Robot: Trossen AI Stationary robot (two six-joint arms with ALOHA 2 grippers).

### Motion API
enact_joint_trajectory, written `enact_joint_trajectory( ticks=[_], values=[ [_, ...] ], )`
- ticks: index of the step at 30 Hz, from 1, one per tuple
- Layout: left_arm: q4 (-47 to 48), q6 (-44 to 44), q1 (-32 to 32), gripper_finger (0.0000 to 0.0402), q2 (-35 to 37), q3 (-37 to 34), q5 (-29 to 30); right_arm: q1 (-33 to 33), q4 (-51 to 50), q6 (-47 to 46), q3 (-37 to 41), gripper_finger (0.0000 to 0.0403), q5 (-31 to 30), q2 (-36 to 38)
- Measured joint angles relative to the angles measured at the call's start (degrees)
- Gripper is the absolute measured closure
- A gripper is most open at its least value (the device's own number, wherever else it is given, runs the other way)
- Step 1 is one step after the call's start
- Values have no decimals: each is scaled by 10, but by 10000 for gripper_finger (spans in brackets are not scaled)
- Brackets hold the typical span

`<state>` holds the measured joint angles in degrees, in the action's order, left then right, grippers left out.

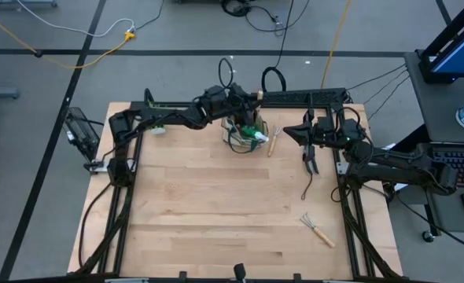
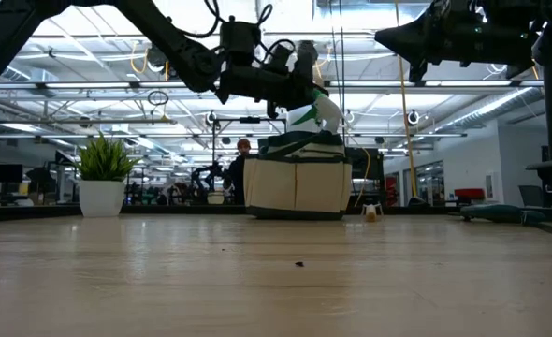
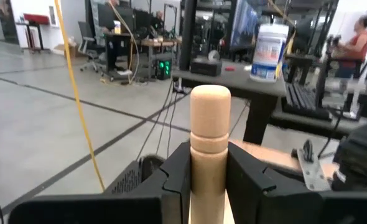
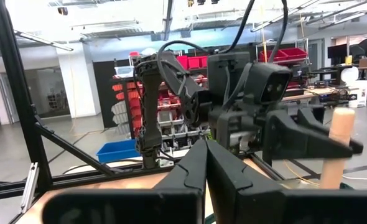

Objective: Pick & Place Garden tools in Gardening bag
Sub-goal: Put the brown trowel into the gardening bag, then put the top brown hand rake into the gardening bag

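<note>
Left gripper (image 1: 252, 101) clamped on wooden handle (image 3: 209, 146) over gardening bag (image 1: 244, 135) by worktop's far edge; right gripper (image 4: 206, 163) closed, empty; hand rake (image 1: 317, 228) near right edge.

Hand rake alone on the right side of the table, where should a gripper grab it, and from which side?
Take the hand rake by the middle of its wooden handle, coming straight down from above and closing across it. It lies flat on the table with nothing beside it, and the splayed tines offer no firm grip.
</note>
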<state>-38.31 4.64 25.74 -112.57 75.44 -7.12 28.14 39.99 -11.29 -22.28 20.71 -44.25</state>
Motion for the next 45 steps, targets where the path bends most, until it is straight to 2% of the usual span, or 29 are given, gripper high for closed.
enact_joint_trajectory(
  ticks=[7, 26, 35, 45],
  values=[
    [-25, -12, -8, 331, -25, 0, 26, 0, -2, 0, 0, 403, 0, 0],
    [-35, -26, -23, 327, -54, -1, 42, 0, -13, 0, 0, 403, 1, 0],
    [-8, -35, -22, 215, -54, -1, 43, 0, -12, 0, 0, 403, 1, 0],
    [-6, -48, -21, 150, -47, -1, 53, 0, -12, 0, 0, 403, 2, 0]
  ],
)
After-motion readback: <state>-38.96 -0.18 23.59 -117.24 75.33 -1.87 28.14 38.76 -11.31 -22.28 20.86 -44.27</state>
